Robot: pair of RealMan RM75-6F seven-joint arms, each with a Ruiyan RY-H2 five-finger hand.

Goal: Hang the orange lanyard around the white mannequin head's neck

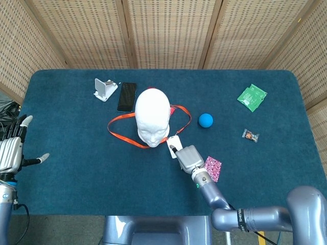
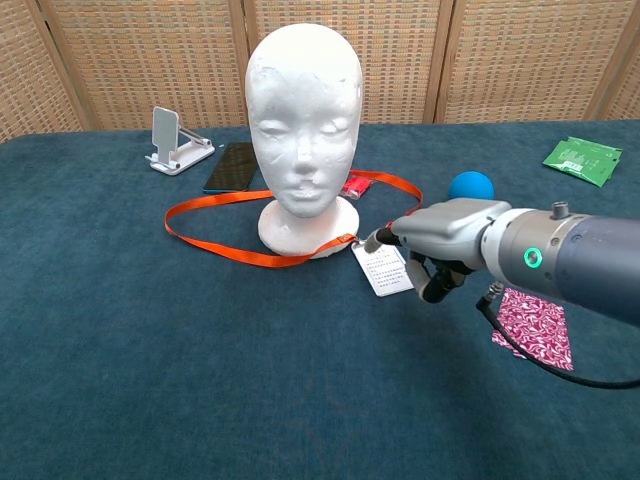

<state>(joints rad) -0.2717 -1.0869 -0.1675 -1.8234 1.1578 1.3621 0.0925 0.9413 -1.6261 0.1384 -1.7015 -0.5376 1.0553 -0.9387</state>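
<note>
— Where was the orange fabric lanyard [image 2: 262, 256] found?
— Laid flat on the table around the white foam mannequin head's [image 2: 304, 118] base.
— And the fingers?
— The right hand [image 2: 437, 232] was curled over the white badge card [image 2: 381, 271]; a grip could not be told. The left hand [image 1: 12, 150] was spread, holding nothing.

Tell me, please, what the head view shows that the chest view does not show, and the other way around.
Only the head view shows the left hand, fingers spread, at the table's left edge, and a small snack packet.

Only the chest view shows the mannequin head's face from the front.

Both show the right hand at the white badge, the orange lanyard lying around the base, the blue ball, the phone and the green packet.
</note>
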